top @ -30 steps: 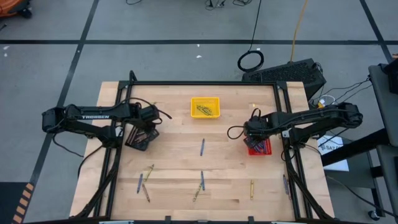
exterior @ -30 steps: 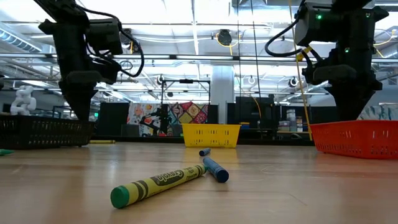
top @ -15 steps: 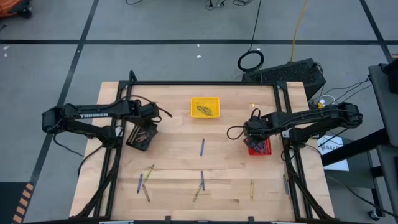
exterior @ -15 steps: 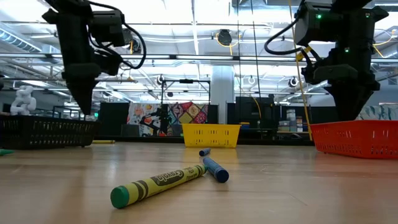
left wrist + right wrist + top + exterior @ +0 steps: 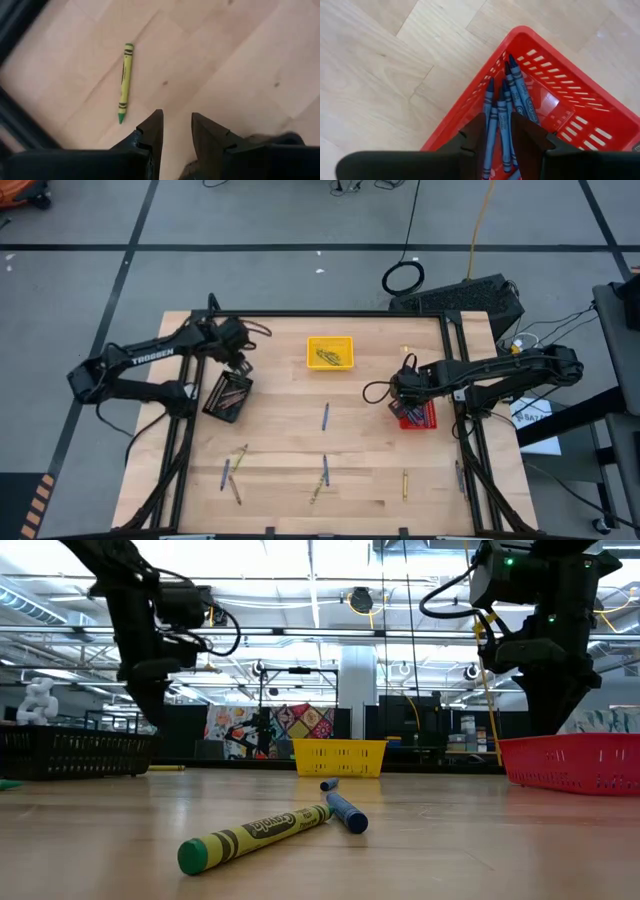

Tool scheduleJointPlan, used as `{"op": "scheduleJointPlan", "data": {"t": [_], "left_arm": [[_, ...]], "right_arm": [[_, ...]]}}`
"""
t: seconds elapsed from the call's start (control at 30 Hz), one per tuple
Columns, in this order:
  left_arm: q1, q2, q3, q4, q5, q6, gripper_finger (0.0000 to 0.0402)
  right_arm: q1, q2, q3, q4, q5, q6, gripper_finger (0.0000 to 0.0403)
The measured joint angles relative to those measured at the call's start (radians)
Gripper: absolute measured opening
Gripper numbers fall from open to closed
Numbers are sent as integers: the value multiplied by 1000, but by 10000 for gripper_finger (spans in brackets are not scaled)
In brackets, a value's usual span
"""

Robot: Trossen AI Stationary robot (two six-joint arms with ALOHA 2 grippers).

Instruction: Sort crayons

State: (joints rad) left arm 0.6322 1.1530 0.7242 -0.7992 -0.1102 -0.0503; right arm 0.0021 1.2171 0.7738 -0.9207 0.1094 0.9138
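Crayons lie in several places: blue ones (image 5: 502,125) rest inside the red tray (image 5: 580,125) at the desk's right side, olive ones fill the yellow tray (image 5: 330,352) near the far edge, and loose sticks are scattered over the near half of the desk (image 5: 280,430), one blue crayon (image 5: 325,416) alone at mid-desk. A yellow-green crayon (image 5: 124,81) lies on bare wood near the far left corner. The left hand (image 5: 175,131) moves well above the wood beside it, fingers slightly parted, holding nothing. The right hand (image 5: 499,132) hovers over the red tray's corner, fingers narrowly parted and empty. The black tray (image 5: 227,395) sits near the left arm.
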Motion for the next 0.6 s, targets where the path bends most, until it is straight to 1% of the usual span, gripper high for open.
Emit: {"op": "scheduleJointPlan", "data": {"t": [0.1,0.17,0.4,0.6], "left_arm": [[71,41,0,43,93,5,101],[98,84,3,72,121,6,101],[136,237,92,26,67,36,101],[143,275,158,20,52,113,101]], "right_arm": [[0,0,0,2,22,-13,77],[1,0,0,2,40,-14,77],[13,0,0,1,49,-21,77],[38,0,0,4,48,-2,77]]}}
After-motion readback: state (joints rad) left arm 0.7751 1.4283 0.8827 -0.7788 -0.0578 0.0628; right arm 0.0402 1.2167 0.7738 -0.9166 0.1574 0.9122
